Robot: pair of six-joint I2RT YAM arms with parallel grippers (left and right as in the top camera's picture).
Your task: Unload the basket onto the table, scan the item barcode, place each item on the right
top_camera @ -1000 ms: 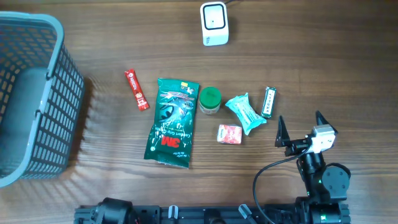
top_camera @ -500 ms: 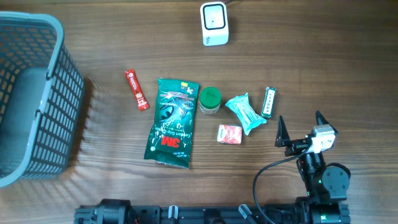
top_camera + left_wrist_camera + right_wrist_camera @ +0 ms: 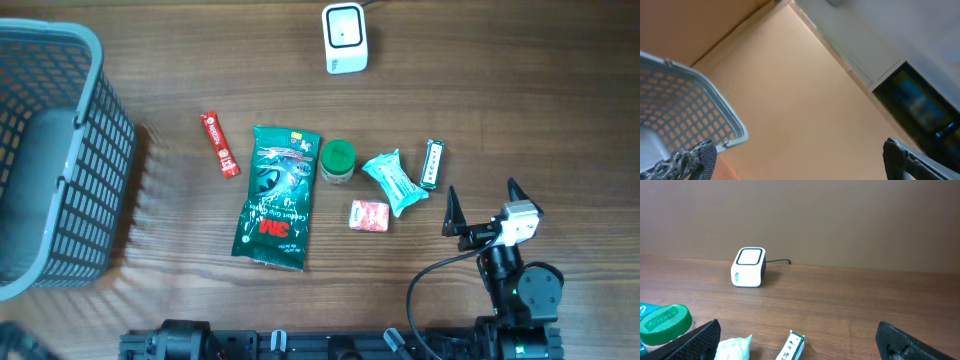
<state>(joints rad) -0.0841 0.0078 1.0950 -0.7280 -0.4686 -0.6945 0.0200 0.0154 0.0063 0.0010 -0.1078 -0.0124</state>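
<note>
Wooden table (image 3: 560, 110), items as laid out:
- Grey mesh basket (image 3: 95, 150), far left edge.
- White scanner (image 3: 345, 38), top centre, cable trailing off the far edge.
- Red stick packet (image 3: 219, 145), left of the group, lying at a slant.
- Green 3M pouch (image 3: 277, 196), flat.
- Green-lidded jar (image 3: 337, 161), just beside the pouch's upper right corner.
- Teal wrapped packet (image 3: 395, 181), right of the jar.
- Small red packet (image 3: 369, 215), below jar and teal packet.
- Dark slim pack (image 3: 432, 164), rightmost item.
- Right gripper (image 3: 482, 188), lower right, jaws spread wide, nothing between them, apart from every item.
</note>
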